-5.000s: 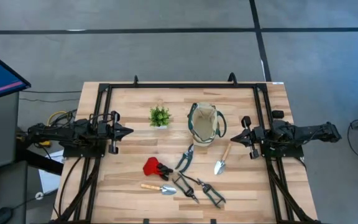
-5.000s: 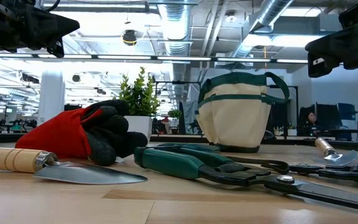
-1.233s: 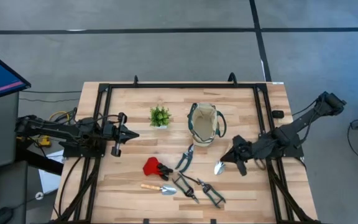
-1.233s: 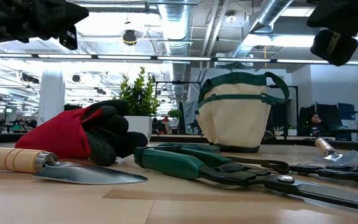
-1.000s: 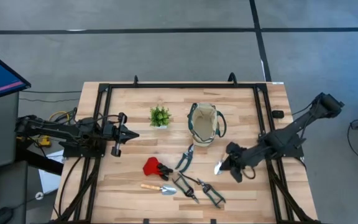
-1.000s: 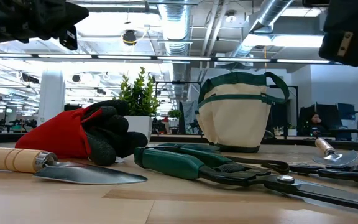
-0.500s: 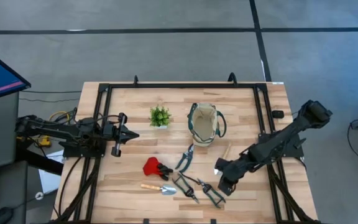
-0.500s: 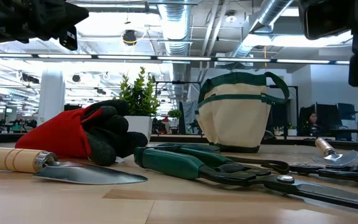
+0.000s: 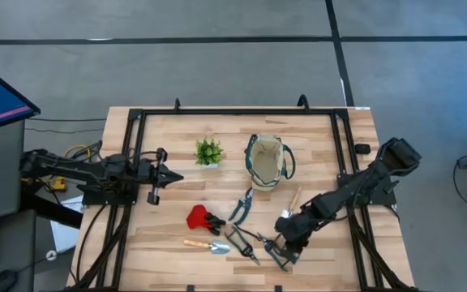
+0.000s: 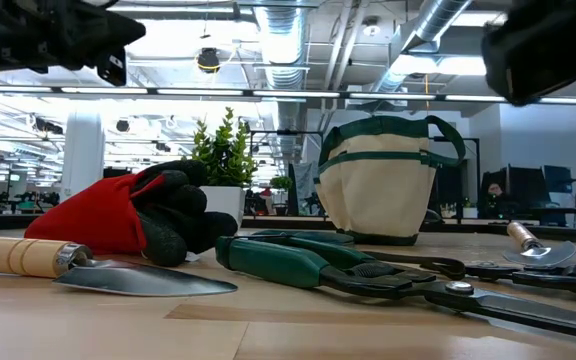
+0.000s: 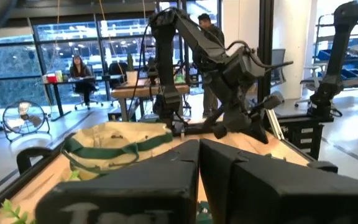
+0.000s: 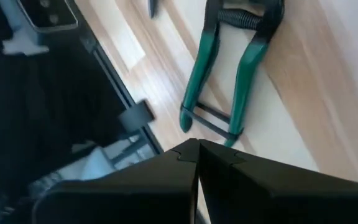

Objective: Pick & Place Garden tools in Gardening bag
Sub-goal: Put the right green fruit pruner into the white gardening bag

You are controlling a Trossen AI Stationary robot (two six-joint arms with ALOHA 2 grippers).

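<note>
Right pincer [image 9: 286, 243] clenched above green-handled pruners [image 12: 229, 81]
Nothing is grasped; the left pincer [image 9: 169, 173], also clenched, is held well left of the bag [image 9: 266, 161].

On your desk [image 9: 169, 134], the gardening bag [image 9: 266, 161] stands at mid-back with the potted plant [image 9: 208, 151] to its left. Before them lie the glove [image 9: 202, 217], a trowel [image 9: 207, 244] and the pruners [image 9: 241, 206]. Further right, the right gripper [image 9: 284, 241] hangs over the shears [image 9: 276, 253], just beside a second trowel [image 9: 291, 208].
</note>
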